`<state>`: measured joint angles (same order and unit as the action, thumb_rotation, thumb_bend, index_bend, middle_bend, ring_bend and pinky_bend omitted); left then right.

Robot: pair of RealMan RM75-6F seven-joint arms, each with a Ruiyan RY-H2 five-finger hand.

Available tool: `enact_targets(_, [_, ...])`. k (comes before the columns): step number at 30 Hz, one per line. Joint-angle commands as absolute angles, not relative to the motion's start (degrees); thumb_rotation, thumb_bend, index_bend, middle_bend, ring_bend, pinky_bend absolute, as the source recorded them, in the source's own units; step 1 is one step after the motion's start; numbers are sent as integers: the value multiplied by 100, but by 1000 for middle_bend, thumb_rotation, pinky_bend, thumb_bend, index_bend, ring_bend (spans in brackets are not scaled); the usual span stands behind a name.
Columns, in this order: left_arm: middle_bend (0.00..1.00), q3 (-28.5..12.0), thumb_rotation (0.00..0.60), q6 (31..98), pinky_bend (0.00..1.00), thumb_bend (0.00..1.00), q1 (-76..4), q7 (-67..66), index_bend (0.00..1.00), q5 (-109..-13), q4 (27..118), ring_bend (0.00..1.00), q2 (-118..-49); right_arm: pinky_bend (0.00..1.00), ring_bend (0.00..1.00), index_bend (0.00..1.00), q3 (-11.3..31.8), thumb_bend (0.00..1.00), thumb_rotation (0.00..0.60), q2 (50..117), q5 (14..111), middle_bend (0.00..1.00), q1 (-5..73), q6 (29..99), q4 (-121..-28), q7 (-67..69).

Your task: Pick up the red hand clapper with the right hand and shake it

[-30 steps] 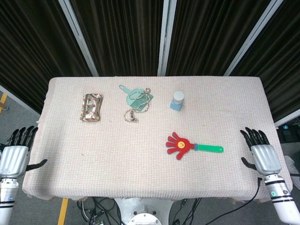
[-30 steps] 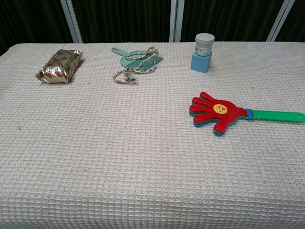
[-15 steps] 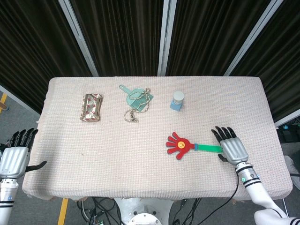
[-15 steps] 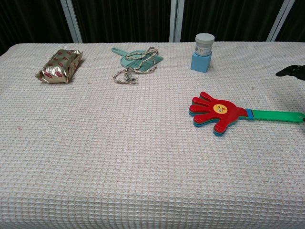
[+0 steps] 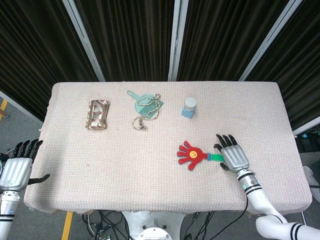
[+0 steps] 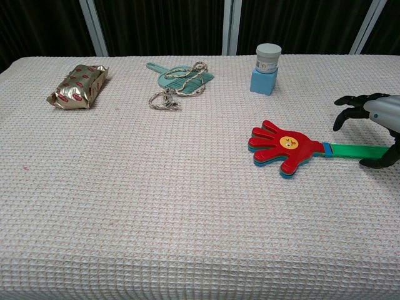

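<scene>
I am seeing the red hand clapper [image 5: 191,155] lying flat right of the surface's [image 5: 100,165] middle, open cloth around it. My right robot hand [image 5: 233,156] is hovering over its green handle, fingers spread, gripping nothing. My left robot hand [image 5: 16,170] is hanging open off the left edge.

A foil packet [image 5: 98,114], teal dustpan [image 5: 141,103] under rope [image 5: 148,114], and perhaps a jar [image 5: 189,107].
</scene>
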<state>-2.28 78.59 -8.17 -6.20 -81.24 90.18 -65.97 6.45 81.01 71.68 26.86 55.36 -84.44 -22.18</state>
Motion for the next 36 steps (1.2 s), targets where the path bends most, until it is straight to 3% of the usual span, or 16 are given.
enact_targets(1, [40,-213,532,7838,40,61,-816,-590,42,-8118,8987,0,-6599,0,0,304,645,156,600,8102,7128,0,2738,5495,-8486,-2232])
enact_targets(11, [40,-164,527,7724,40,77,-842,-424,42,-8136,8818,0,-6652,0,0,340,643,185,600,8168,6735,0,2901,5389,-8582,-2490])
enact_targets(22, [40,-116,471,7626,40,123,-898,-153,42,-8241,8644,0,-6685,0,0,378,572,280,600,8162,6453,3,3019,5337,-8616,-2653])
enact_targets(36, [40,-83,459,7660,40,131,-891,-101,42,-8307,8656,0,-6666,0,0,416,505,287,600,8102,6375,27,3033,5491,-8663,-2595])
